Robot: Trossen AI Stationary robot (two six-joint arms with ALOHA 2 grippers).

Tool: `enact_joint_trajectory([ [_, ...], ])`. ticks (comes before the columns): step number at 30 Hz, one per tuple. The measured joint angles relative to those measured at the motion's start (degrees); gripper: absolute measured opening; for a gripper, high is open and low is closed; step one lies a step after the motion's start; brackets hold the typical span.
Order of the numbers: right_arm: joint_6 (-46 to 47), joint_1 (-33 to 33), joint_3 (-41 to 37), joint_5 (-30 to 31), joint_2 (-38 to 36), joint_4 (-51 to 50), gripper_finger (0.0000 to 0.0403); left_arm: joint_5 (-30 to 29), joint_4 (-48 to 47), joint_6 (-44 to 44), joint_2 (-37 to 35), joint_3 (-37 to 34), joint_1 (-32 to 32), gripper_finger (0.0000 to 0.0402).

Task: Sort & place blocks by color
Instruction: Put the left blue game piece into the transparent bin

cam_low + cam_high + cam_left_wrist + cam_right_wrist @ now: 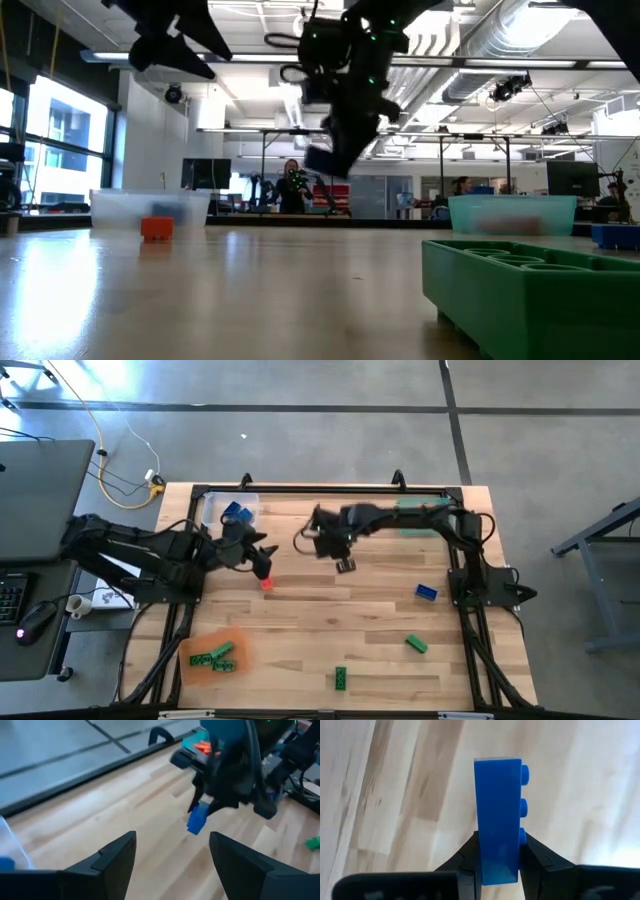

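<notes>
Between the right gripper's (497,862) fingers a blue brick (496,815) stood clamped on end, lifted above the table (330,610), probably for carrying to the clear tray (215,508) holding other blue ones. The left gripper (172,865) hung open (empty) over a red brick (266,583). No writing was readable.

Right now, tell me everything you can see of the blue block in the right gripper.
The blue block is a narrow glossy plastic brick with a row of three round studs showing along one side. The right gripper is shut on one end, a finger on each long face, so most of the brick sticks out past the fingertips. It hangs in the air above the bare wooden table, near its middle, touching nothing else.
</notes>
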Motion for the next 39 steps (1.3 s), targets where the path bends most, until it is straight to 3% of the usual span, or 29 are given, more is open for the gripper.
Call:
enact_joint_trajectory([
  [12, -2.2, -10.8, 19.9, -14.2, -0.1, -5.6, 0.0066, -0.1, 12.6, 17.9, 0.0, 0.0, 6.9, 0.0239],
  [23, -3.3, -13.6, 35.2, -27.7, -0.1, -4.5, 0.0066, 2.6, 30.2, 28.7, 0.0, 0.0, 11.7, 0.0239],
  [32, 4.1, -12.2, 37.0, -30.5, -0.1, 2.1, 0.0066, 8.0, 40.4, 35.5, 0.0, 0.0, 16.1, 0.0239],
  [39, 7.8, -10.2, 33.3, -30.4, -0.2, 8.7, 0.0066, 12.3, 40.5, 35.5, -0.2, 0.0, 18.8, 0.0239],
])
